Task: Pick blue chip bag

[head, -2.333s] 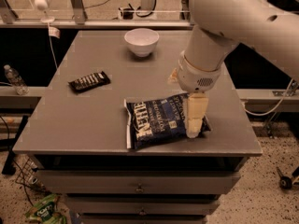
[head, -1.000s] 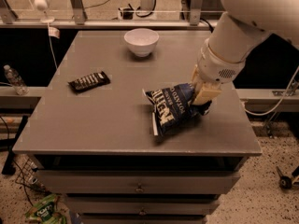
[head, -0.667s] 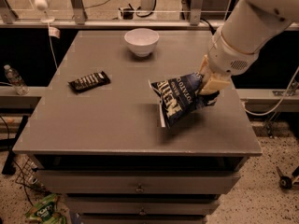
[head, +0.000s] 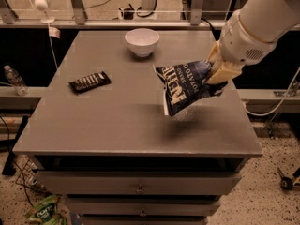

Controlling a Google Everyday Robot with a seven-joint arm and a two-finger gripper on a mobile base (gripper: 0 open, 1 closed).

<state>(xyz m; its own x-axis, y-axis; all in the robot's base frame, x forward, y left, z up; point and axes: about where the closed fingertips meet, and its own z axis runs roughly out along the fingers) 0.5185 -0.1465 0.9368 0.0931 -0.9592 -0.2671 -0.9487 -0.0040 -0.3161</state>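
The blue chip bag is dark blue with white lettering and white sealed edges. It hangs tilted in the air above the right part of the grey table, and its shadow lies on the tabletop below it. My gripper comes in from the upper right on a large white arm and is shut on the bag's right edge. Its cream-coloured fingers pinch the bag.
A white bowl stands at the back middle of the table. A small black bar wrapper lies on the left. A water bottle stands on a ledge at the far left. A green snack bag lies on the floor at lower left.
The gripper closed on the bag where it lay flat on the table and has lifted it up and to the right. The bag now hangs clear of the tabletop.
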